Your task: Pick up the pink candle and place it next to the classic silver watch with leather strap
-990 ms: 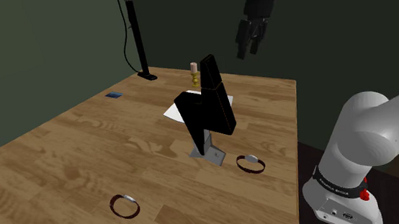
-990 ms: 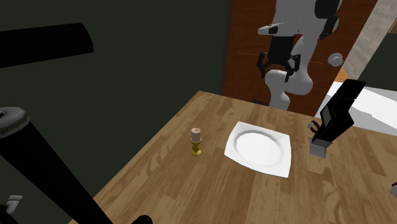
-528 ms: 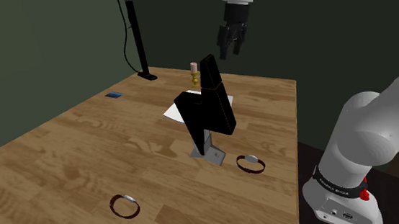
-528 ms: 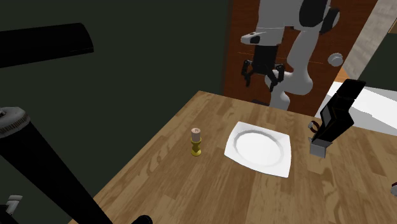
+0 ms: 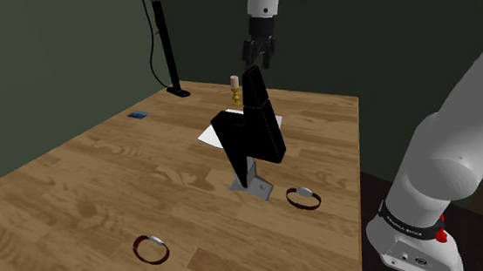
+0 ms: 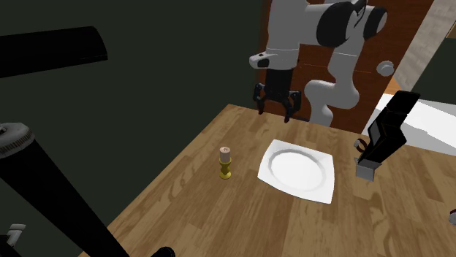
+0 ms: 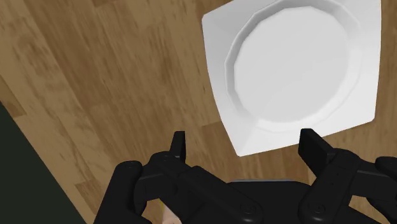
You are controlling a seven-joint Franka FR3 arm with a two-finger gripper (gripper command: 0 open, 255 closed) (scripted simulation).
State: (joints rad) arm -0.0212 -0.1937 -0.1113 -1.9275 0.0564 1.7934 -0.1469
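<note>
overhead, the claw [image 6: 274, 112] hangs spread open — the candle [image 6: 225, 155] stands well apart below.

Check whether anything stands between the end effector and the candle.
Nothing visible does. The open end effector hangs above the table, with only bare wood between it and the candle; the white plate lies off to one side.

Shoulder view beside the arm [image 5: 438, 156], second exterior view opposite across the table [image 6: 183, 190], wrist view close above shared plate [image 7: 299, 70].
</note>
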